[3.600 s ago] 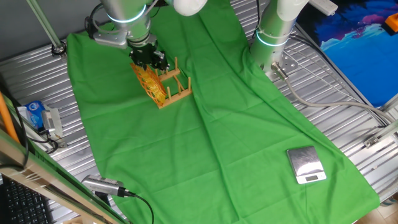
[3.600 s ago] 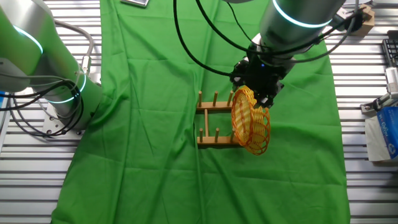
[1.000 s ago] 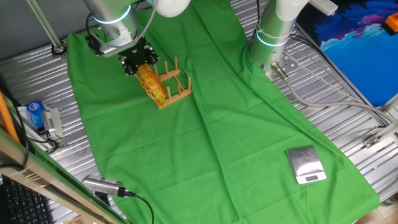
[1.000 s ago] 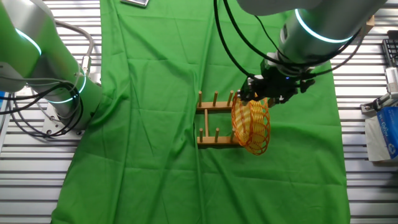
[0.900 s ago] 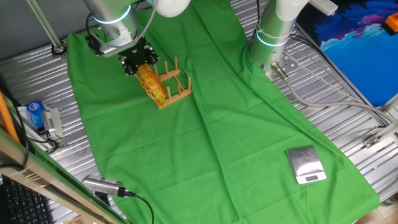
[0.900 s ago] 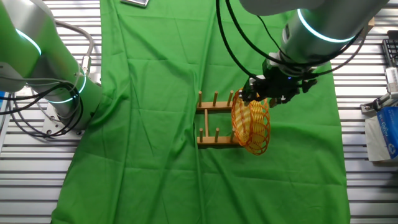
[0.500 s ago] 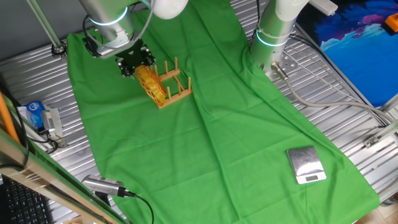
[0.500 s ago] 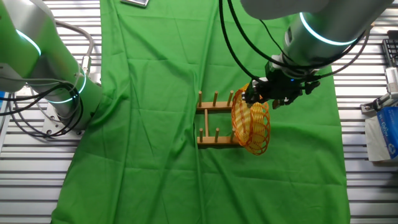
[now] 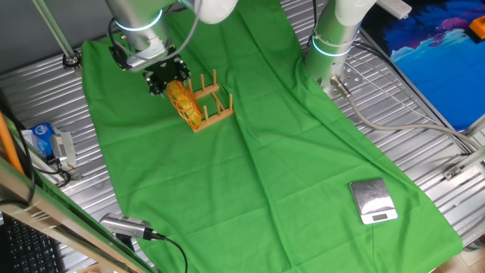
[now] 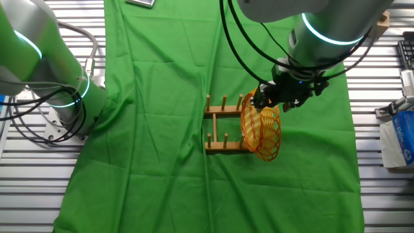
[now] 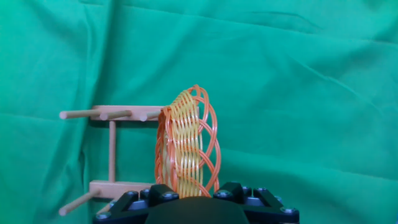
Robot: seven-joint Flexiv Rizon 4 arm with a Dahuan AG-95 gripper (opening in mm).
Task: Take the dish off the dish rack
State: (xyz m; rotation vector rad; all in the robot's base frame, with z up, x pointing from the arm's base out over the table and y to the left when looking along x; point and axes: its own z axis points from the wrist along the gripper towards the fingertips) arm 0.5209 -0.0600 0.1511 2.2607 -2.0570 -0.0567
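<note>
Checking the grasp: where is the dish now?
In the other fixed view, the dish stands on edge at the rack's right end, just under the hand.

Gripper [image 9: 168, 76] position: in one fixed view it stood over the middle of the dish [image 9: 184, 103] and rack [image 9: 209, 106] at the earliest picture; now it sits further toward 9 o'clock, at the dish's upper rim.
Gripper [image 10: 283, 97], other fixed view: earlier above the dish [image 10: 261, 127] toward 12 o'clock; now shifted toward 3 o'clock, at the rim's upper right.
Wrist orientation: turned since the earliest picture; the black head now lies more crosswise to the dish.
Last second: only a slight drift of the arm, back toward the rack [image 10: 224, 125] in the final half second.
</note>
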